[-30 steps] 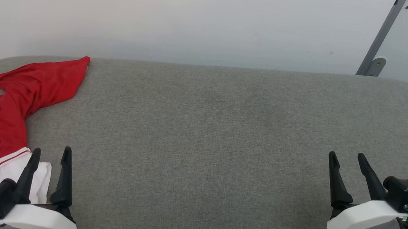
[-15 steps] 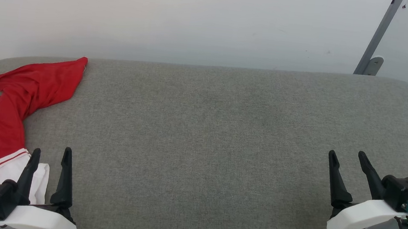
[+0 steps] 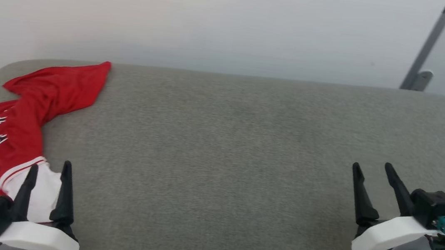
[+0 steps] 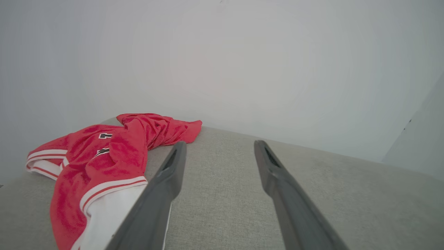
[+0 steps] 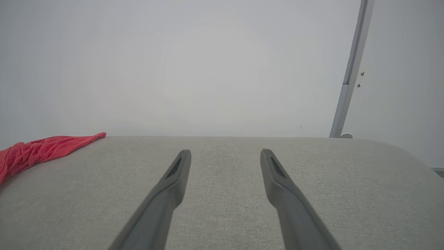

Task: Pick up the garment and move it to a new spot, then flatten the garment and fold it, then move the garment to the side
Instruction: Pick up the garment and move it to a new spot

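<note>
Here, a grey fabric surface [image 3: 244,152] bears the garment [image 3: 26,119] before a white wall [image 3: 217,19].

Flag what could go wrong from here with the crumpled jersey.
1. The garment lies twisted at the left edge of the cushion; a sideways tug might drag it off.
2. The open left gripper sits by the white sleeve; pinching only that would likely lift the garment bunched.
3. The open right gripper is far off across the cushion, so a one-armed pickup may leave it tangled.
</note>
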### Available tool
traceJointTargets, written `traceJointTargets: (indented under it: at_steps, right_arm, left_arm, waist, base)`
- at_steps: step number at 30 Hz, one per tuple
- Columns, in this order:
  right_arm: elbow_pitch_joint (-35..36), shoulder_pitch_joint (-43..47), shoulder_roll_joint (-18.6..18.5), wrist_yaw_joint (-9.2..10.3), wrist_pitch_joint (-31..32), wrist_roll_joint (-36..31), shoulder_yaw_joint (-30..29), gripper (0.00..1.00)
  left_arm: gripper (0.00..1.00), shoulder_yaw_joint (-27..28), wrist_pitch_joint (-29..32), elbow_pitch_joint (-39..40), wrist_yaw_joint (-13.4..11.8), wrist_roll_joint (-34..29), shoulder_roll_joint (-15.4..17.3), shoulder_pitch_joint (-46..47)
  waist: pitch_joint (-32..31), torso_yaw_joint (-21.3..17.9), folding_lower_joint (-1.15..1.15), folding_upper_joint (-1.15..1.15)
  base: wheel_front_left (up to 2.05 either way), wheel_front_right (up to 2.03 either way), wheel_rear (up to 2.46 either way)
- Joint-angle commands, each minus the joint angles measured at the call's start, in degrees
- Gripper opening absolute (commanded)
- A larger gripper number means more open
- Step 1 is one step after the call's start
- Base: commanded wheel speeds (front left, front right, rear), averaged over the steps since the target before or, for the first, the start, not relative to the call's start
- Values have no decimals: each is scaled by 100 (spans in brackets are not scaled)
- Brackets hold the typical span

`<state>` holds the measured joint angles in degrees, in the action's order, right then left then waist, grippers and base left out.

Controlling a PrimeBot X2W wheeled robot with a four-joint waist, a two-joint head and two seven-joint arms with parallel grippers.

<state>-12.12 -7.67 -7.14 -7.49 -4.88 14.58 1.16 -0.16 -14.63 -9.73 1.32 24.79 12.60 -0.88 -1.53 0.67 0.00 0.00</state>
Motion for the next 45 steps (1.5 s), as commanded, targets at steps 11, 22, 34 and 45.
traceJointTargets:
  at_steps: [11,22,34,45]
  right_arm:
    - [-92,-137,30,0,77,51,356,100]
    - [-224,-220,78,0,68,144,704,100]
    - [-333,-328,116,0,42,228,927,100]
    - [-157,-481,18,0,151,190,823,100]
  left_arm:
    - [100,216,125,34,-236,174,88,-29]
    - [100,443,281,277,-469,244,231,-258]
    - [100,438,443,474,-534,337,284,-294]
    - [100,354,601,145,-247,577,421,609]
  waist:
    - [-187,790,0,0]
    - [-331,1657,0,0]
    - [-320,2273,0,0]
    - [153,2218,0,0]
  base:
    - [0,0,0]
    - [0,0,0]
    - [0,0,0]
    - [0,0,0]
